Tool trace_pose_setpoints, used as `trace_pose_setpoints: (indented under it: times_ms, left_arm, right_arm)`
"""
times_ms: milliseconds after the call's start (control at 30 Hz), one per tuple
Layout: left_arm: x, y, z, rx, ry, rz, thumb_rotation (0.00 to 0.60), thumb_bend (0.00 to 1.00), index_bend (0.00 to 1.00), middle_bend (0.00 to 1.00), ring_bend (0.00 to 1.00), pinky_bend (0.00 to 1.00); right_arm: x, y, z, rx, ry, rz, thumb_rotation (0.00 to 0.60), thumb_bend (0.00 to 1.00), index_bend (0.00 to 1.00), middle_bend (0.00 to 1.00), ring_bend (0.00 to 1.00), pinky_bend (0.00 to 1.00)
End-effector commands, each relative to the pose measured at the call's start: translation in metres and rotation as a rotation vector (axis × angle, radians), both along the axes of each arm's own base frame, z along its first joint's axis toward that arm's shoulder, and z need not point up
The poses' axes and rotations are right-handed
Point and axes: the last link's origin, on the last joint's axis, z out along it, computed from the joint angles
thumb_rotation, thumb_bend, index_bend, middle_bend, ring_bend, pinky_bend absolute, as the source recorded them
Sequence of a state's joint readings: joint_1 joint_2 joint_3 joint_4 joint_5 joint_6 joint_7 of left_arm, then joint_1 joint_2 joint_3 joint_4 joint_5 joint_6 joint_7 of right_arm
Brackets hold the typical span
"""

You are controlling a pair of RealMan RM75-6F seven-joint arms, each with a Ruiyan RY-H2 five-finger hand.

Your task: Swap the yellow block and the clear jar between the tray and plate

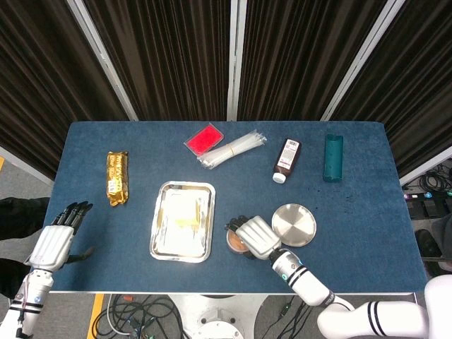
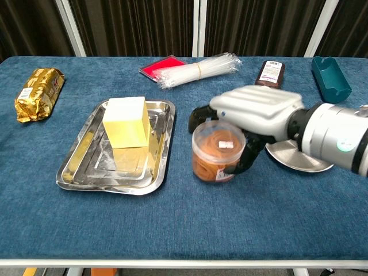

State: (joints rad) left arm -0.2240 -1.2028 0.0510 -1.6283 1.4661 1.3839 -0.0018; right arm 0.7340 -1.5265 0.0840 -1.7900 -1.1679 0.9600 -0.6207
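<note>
Right hand wrapped round clear jar, thumb & fingers on opposite sides; jar tilted, just left of plate. Yellow block sits in tray, further left. Advise: firm grip, lift straight. Left hand holds nothing, fingers apart.

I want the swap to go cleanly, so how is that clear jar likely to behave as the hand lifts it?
The clear jar looks like smooth plastic, so it may slip in the right hand that grips it. Its loose orange bands probably weigh little. It already sits slightly tilted, and being round it could roll if dropped.
</note>
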Motion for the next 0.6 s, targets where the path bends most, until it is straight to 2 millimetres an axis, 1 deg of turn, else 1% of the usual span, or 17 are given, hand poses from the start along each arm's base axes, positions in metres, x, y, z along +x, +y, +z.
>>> trace_pose_setpoints:
  times_ms: [33, 133, 167, 267, 333, 467, 600]
  left_arm:
    - [0.002, 0.0, 0.001, 0.003, -0.004, -0.005, 0.6, 0.17, 0.06, 0.04, 0.0, 0.17]
    - [0.003, 0.001, 0.001, -0.001, -0.005, -0.01, 0.6, 0.17, 0.06, 0.04, 0.0, 0.17]
    - [0.004, 0.001, 0.001, -0.002, -0.006, -0.013, 0.6, 0.17, 0.06, 0.04, 0.0, 0.17]
    - [0.006, 0.002, 0.0, 0.001, -0.01, -0.021, 0.6, 0.17, 0.06, 0.04, 0.0, 0.17]
    - [0.008, 0.003, 0.0, 0.002, -0.016, -0.026, 0.6, 0.17, 0.06, 0.04, 0.0, 0.17]
    - [0.01, 0.004, 0.0, 0.002, -0.014, -0.032, 0.6, 0.17, 0.06, 0.04, 0.0, 0.17]
    - [0.011, 0.004, 0.001, 0.005, -0.01, -0.034, 0.6, 0.17, 0.06, 0.04, 0.0, 0.17]
  right_arm:
    - [-0.013, -0.004, 0.026, -0.072, -0.009, -0.03, 0.6, 0.22, 0.39, 0.41, 0.39, 0.55]
    - [-0.034, -0.01, 0.043, -0.118, 0.017, -0.09, 0.6, 0.22, 0.39, 0.41, 0.39, 0.55]
    - [-0.045, -0.012, 0.048, -0.13, 0.032, -0.123, 0.6, 0.22, 0.39, 0.41, 0.39, 0.55]
    - [-0.069, -0.013, 0.054, -0.14, 0.071, -0.189, 0.6, 0.22, 0.39, 0.41, 0.38, 0.55]
    - [-0.082, -0.012, 0.054, -0.13, 0.091, -0.223, 0.6, 0.22, 0.39, 0.41, 0.38, 0.55]
    - [-0.098, -0.013, 0.052, -0.131, 0.102, -0.264, 0.6, 0.21, 0.38, 0.41, 0.38, 0.53]
    - [-0.103, -0.016, 0.05, -0.139, 0.082, -0.276, 0.6, 0.21, 0.37, 0.41, 0.38, 0.51]
